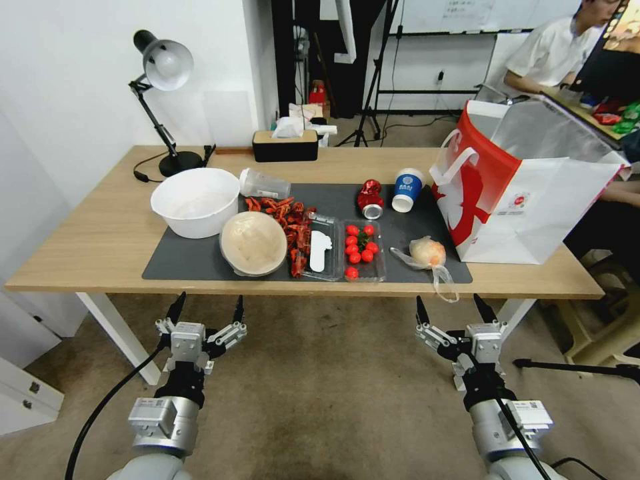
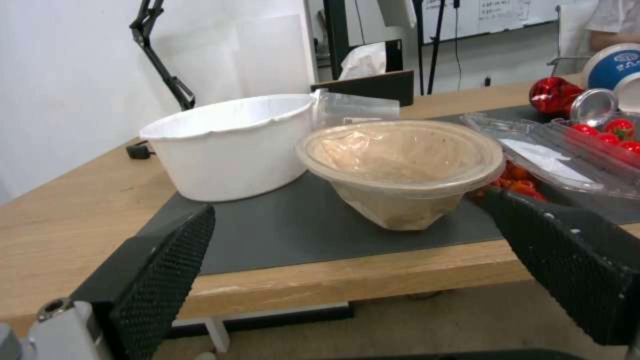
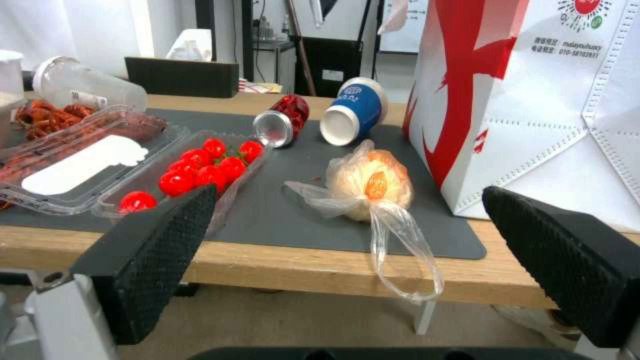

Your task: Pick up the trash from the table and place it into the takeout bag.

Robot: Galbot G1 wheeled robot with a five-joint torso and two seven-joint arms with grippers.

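The red can [image 1: 370, 198] lies on its side on the dark mat [image 1: 193, 263], long axis running from the table's far edge toward the near edge, its silver end facing the near edge. Just beside it the blue-and-white paper cup [image 1: 407, 189] lies on its side toward the takeout bag [image 1: 527, 193], which stands upright at the table's right end, mouth open upward. The small clear bag with an orange lump [image 1: 427, 253] rests near the mat's near right corner, its loop hanging over the table's [image 1: 87, 247] near edge. The round beige dish [image 1: 253, 243] sits tilted by the near edge, touching the white bowl [image 1: 195, 201]. The clear plastic cup [image 1: 263, 184] lies on its side behind them, axis along the table's length. Tomatoes [image 1: 360, 248] fill a clear tray mid-mat. The left gripper [image 1: 205, 313] and right gripper [image 1: 453, 312] hover below the near edge, both spread wide, grasping nothing.
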